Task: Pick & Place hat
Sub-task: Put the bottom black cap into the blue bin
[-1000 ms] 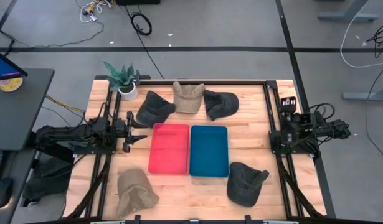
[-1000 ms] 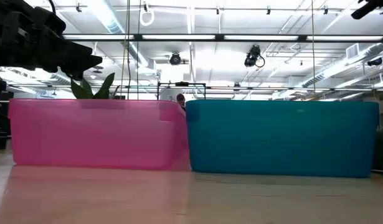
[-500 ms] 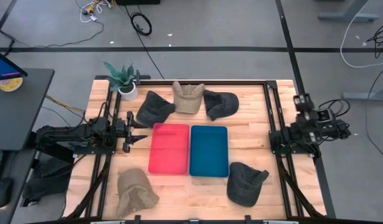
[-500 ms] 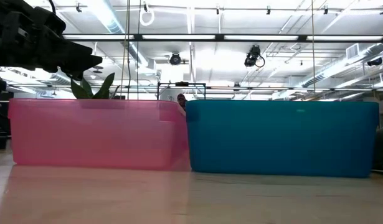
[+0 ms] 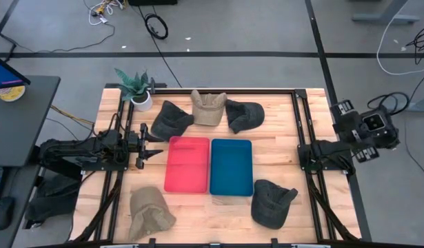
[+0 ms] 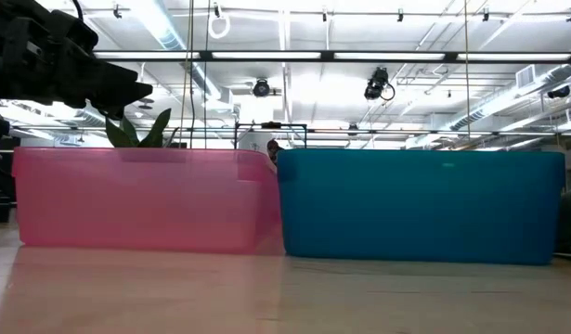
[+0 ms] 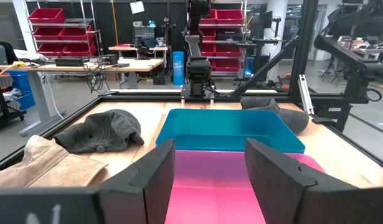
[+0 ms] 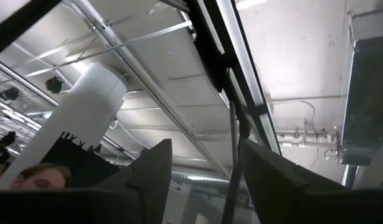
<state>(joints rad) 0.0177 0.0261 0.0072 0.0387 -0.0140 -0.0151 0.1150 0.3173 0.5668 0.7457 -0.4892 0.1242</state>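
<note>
Several hats lie flat on the wooden table: a dark grey one, a tan one and a dark one along the far side, another dark one and a tan one near the front. My left gripper hovers open at the left, pointing at the pink bin, touching nothing. My right gripper is raised beyond the table's right edge, open, pointing up at the ceiling.
A teal bin stands side by side with the pink bin at the table's middle. A potted plant stands at the far left corner. Black frame rails run along the table's sides. In the low view both bins fill the width.
My right arm has swung away from the table toward its right edge and tipped upward, so its gripper now points at the ceiling. The hats and bins have not moved.
</note>
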